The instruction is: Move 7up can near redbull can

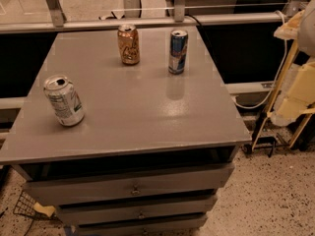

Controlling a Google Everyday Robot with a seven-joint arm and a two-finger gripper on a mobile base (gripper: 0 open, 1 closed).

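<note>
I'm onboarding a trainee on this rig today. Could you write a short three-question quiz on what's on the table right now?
1. Multiple choice: which can stands nearest the redbull can? A) the 7up can; B) the copper-orange can; C) both equally near.
2. True or false: the 7up can already stands right beside the redbull can.
3. Fill in: the robot's hand is off the table, at the ____ edge of the picture.

Key: 1 B. 2 False: it is at the near left corner, far from the redbull can. 3 right.

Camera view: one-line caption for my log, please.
7up can front-left, redbull can and copper can at back of table; gripper beyond right edge.
</note>
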